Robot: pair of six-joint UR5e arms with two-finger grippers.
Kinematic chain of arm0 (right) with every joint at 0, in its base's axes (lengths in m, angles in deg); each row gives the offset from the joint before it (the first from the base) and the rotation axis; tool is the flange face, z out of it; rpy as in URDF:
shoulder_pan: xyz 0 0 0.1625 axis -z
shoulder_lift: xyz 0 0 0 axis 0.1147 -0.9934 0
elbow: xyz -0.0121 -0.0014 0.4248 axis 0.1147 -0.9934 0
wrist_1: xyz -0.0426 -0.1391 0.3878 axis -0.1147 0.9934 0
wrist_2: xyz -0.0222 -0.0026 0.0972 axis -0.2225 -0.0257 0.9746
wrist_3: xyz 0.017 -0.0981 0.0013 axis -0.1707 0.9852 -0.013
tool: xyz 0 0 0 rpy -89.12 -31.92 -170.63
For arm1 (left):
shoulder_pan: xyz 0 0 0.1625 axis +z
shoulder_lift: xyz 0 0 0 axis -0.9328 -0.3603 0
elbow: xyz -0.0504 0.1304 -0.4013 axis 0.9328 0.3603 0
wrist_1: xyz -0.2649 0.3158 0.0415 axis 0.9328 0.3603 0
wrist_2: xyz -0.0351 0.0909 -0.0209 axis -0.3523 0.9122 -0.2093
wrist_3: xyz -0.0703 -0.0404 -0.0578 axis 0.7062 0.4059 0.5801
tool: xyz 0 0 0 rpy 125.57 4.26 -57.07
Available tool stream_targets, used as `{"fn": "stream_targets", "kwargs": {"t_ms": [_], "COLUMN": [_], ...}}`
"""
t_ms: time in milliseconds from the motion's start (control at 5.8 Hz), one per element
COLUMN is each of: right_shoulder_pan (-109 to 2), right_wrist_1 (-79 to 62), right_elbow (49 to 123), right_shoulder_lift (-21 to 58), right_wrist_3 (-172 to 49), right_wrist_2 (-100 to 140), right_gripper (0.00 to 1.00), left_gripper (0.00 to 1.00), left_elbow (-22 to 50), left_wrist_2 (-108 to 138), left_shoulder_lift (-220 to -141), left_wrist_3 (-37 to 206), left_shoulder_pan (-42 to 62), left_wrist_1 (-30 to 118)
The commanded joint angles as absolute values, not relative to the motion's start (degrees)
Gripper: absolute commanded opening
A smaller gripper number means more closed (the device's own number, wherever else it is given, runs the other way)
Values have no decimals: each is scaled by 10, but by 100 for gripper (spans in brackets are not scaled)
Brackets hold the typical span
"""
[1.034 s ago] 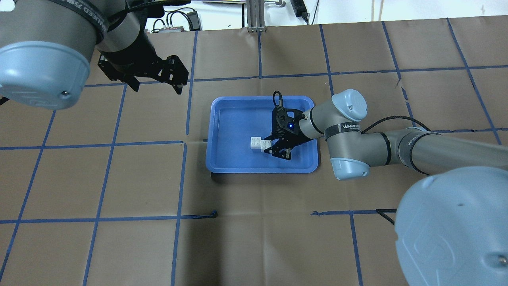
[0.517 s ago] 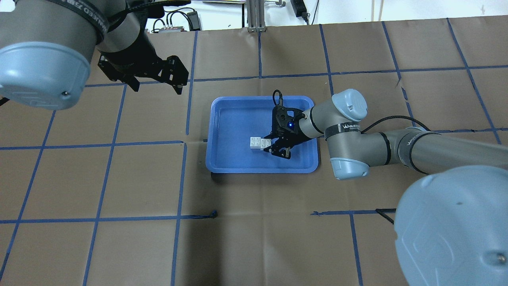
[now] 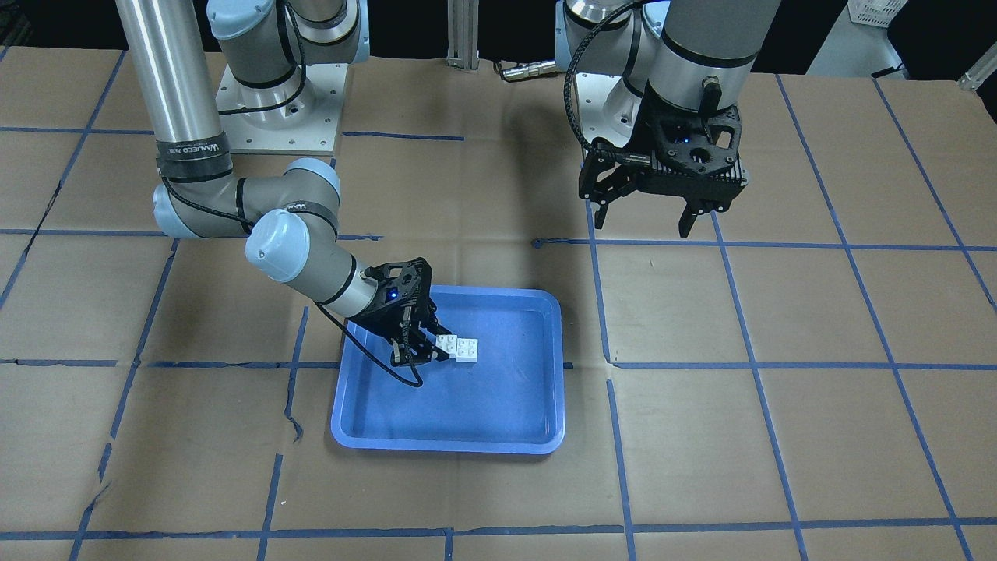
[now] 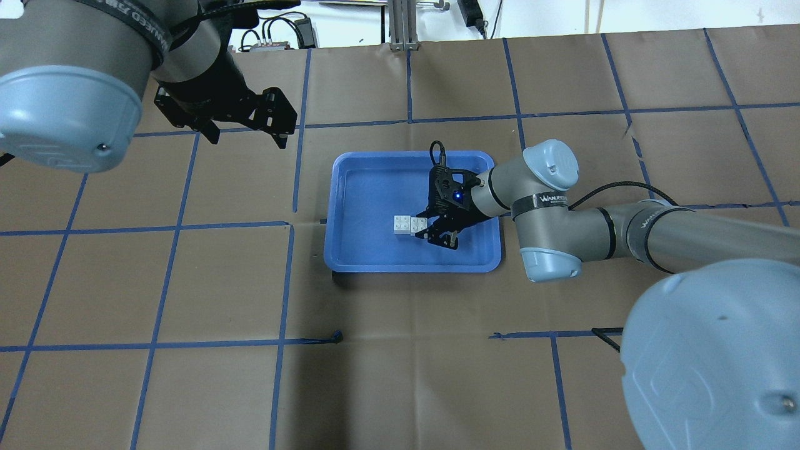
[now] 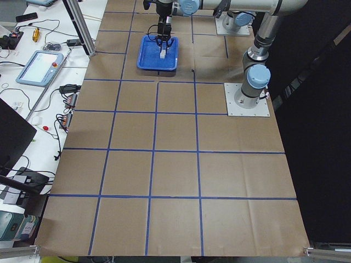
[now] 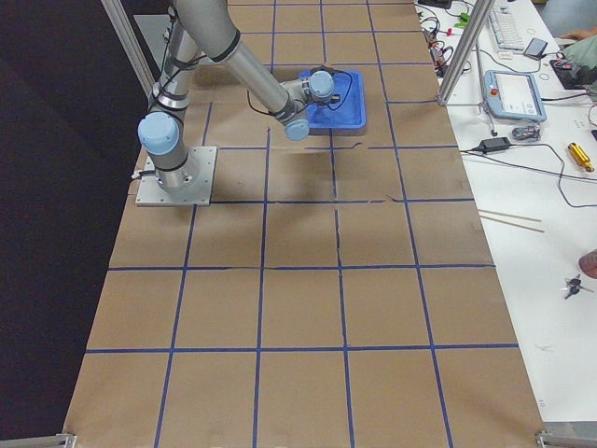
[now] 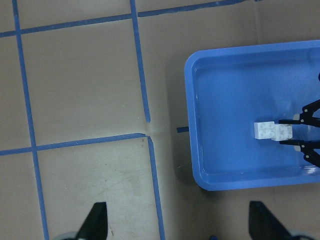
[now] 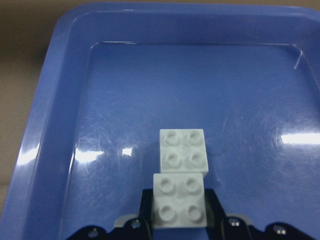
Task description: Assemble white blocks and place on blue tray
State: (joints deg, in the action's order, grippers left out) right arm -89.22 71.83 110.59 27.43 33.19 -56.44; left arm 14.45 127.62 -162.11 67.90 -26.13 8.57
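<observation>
- Two white blocks (image 8: pixel 181 170) touch side by side; right gripper (image 8: pixel 179 202) is pinching the right-hand one.
- One blue tray (image 4: pixel 369 187) under them; left gripper (image 3: pixel 642 226) is spread wide, well apart.

We see the right arm (image 4: pixel 631 232) reaching low and forward from its base, its wrist bent so that the right gripper (image 4: pixel 420 229) points across toward the robot's left and tilts downward. Its fingers (image 8: pixel 212 202) sit closed against the two sides of one white block (image 8: pixel 179 200). The left arm (image 3: pixel 705 31) stands nearly upright, well apart from the right. We find the left gripper (image 3: pixel 642 224) held high and pointing straight down, its jaws spread wide.
</observation>
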Motion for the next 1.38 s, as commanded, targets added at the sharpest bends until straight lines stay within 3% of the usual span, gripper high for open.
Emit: {"fn": "stream_targets", "kwargs": {"t_ms": [0, 172, 345, 517, 1207], "right_shoulder_pan": [-891, -891, -891, -891, -890], "right_wrist_1": [720, 719, 718, 718, 710], "right_elbow": [1104, 1104, 1104, 1103, 1059], "right_shoulder_lift": [274, 274, 275, 274, 256], "right_wrist_3": [327, 327, 325, 325, 254], "right_wrist_2": [-564, -564, -565, -566, -577], "right_gripper": [20, 20, 52, 99, 100], "left_gripper": [99, 99, 99, 99, 99], "left_elbow": [145, 144, 144, 144, 144], "left_wrist_2": [1276, 1276, 1276, 1276, 1276], "left_shoulder_lift": [-1621, -1621, -1621, -1621, -1621], "left_wrist_3": [679, 679, 679, 679, 679], "left_shoulder_pan": [-261, -261, -261, -261, -261], "left_wrist_1": [86, 86, 85, 85, 85]}}
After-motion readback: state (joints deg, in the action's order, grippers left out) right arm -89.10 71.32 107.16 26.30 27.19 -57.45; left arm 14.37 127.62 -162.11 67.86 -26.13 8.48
